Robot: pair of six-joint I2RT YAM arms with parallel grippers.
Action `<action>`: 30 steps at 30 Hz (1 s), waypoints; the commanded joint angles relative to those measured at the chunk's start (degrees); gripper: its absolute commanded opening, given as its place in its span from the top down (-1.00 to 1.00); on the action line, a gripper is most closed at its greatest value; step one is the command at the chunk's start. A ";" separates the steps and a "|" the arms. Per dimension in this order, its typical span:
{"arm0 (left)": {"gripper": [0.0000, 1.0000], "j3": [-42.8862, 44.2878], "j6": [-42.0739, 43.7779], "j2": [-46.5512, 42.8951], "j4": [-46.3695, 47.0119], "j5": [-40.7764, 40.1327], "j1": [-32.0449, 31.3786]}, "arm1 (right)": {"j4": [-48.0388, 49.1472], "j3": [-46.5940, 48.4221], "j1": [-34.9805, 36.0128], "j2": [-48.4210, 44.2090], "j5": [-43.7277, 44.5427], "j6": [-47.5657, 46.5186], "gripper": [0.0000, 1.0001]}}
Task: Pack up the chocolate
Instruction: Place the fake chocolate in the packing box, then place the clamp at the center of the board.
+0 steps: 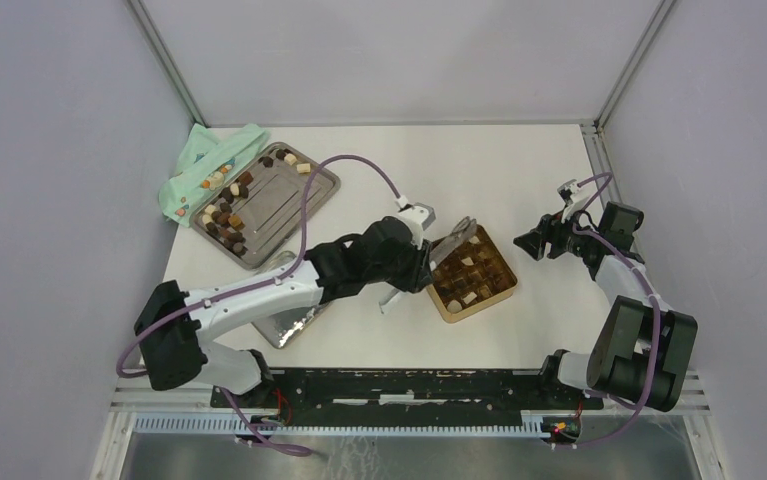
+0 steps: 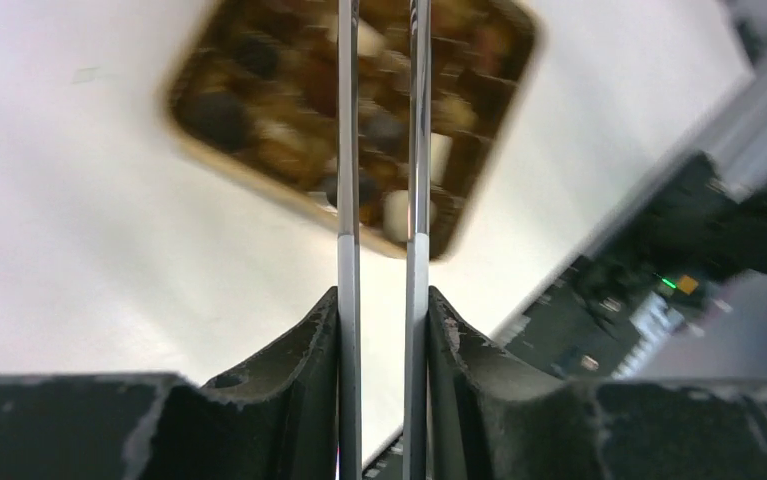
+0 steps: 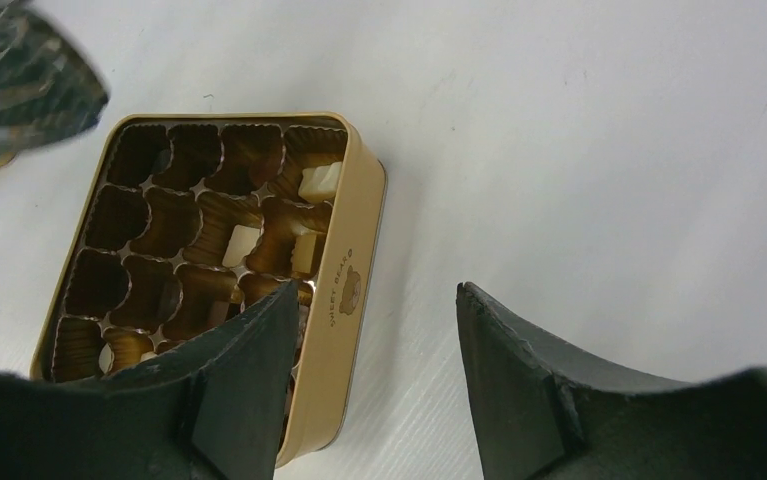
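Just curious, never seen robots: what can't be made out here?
Left wrist: metal tongs, tips cut off by the top edge; gold tin blurred.
Right wrist: a finger of the right gripper hides the tin's nearest cells.
Top: left arm covers part of a metal tray.

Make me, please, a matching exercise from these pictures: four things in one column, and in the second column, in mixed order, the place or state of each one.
Column A
1. gold tin
2. mint-green bag
3. left gripper
4. right gripper

Column B
a. open and empty
b. lies at the far left of the table
c. holds some chocolate pieces, many cells filled
d. shut on metal tongs

Pairs: 1-c; 2-b; 3-d; 4-a
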 commanded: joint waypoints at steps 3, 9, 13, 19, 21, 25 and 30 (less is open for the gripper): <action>0.36 -6.98 1.27 -2.61 2.92 -11.76 11.42 | 0.84 2.29 -0.34 -0.37 -2.08 -1.08 -0.30; 0.28 -6.75 4.97 5.63 9.06 -11.34 19.61 | 0.76 2.29 -0.36 -0.75 -2.30 -1.21 -0.30; 0.17 -3.73 6.92 12.18 11.35 -12.34 22.81 | 0.75 2.21 -0.39 -0.69 -2.39 -1.30 -0.30; -0.15 0.59 6.92 20.96 11.85 -10.73 25.96 | 0.70 2.29 -0.35 -0.63 -2.48 -1.47 -0.30; -0.23 1.38 6.65 22.04 11.08 -10.58 25.92 | 0.54 2.29 -0.35 -0.64 -2.48 -1.56 -0.30; -0.34 1.40 6.29 20.81 9.76 -12.80 25.92 | 0.35 2.42 -0.45 -0.72 -2.57 -1.86 -0.30; -0.43 0.58 5.57 11.39 7.07 -13.83 25.94 | -0.62 2.64 -0.64 -1.99 -2.49 -3.92 -0.30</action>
